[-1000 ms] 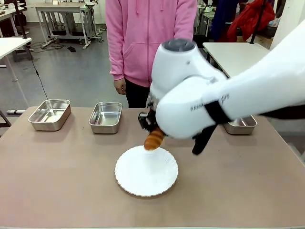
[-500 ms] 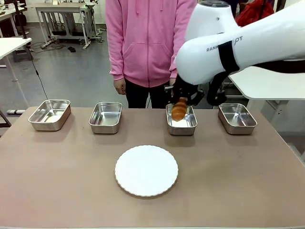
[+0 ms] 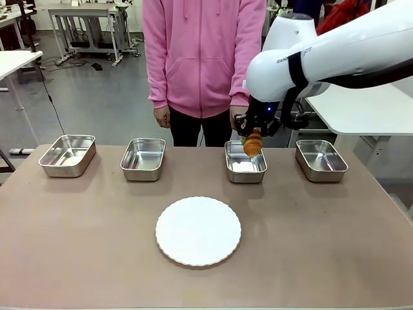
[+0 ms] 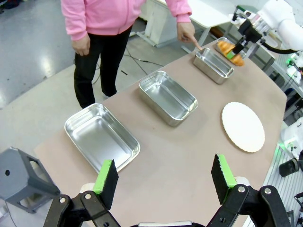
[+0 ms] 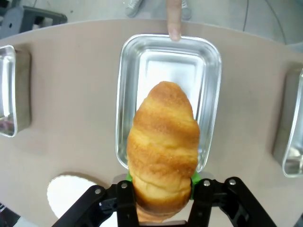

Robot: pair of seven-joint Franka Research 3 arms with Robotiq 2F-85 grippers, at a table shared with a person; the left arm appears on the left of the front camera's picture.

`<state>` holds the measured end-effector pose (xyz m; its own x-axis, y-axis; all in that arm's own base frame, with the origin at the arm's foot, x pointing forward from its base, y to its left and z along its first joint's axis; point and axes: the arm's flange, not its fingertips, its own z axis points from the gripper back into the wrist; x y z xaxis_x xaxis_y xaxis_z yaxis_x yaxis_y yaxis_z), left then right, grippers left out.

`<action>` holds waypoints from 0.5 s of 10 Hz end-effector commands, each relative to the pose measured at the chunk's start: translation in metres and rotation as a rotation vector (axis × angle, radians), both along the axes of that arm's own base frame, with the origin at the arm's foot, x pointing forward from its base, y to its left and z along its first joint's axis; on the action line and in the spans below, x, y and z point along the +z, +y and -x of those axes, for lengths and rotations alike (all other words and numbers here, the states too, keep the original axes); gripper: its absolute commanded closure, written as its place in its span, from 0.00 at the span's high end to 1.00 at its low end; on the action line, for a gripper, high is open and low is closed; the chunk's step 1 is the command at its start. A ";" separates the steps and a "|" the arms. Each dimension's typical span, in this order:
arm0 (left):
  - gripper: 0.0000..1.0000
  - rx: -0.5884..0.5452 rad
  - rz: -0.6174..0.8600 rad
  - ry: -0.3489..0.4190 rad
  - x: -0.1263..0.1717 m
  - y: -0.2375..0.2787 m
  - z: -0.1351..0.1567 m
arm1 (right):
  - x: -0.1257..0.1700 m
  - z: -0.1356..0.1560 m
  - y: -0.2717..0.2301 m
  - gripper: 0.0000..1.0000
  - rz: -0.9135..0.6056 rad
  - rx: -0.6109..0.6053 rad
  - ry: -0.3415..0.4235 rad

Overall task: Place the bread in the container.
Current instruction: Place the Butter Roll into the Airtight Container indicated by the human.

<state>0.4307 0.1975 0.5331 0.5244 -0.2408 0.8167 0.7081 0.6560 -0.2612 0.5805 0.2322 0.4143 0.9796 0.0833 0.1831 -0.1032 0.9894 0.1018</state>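
The right gripper (image 3: pixel 253 137) hangs over the container (image 3: pixel 245 162) with the bread (image 3: pixel 252 143) clamped in it; open air lies between bread and pan. A person's finger (image 5: pixel 173 21) touches the pan's far rim, crowding that side. Neighbouring pans (image 3: pixel 142 158) sit well apart on either side. The plate (image 3: pixel 198 230) lies nearer the robot, with bare tabletop (image 3: pixel 77 239) around it.
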 end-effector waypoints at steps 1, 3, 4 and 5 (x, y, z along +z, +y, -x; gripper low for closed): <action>1.00 -0.011 0.001 -0.012 0.001 0.001 0.002 | -0.008 -0.022 -0.006 0.41 -0.030 0.067 0.040; 1.00 -0.011 0.001 -0.012 0.001 0.001 0.002 | -0.013 -0.021 -0.008 0.41 -0.052 0.100 0.024; 1.00 -0.011 0.001 -0.012 0.001 0.001 0.002 | -0.014 -0.022 -0.008 0.41 -0.051 0.101 0.023; 1.00 -0.011 0.001 -0.012 0.001 0.001 0.002 | -0.015 -0.021 -0.007 0.41 -0.060 0.095 0.022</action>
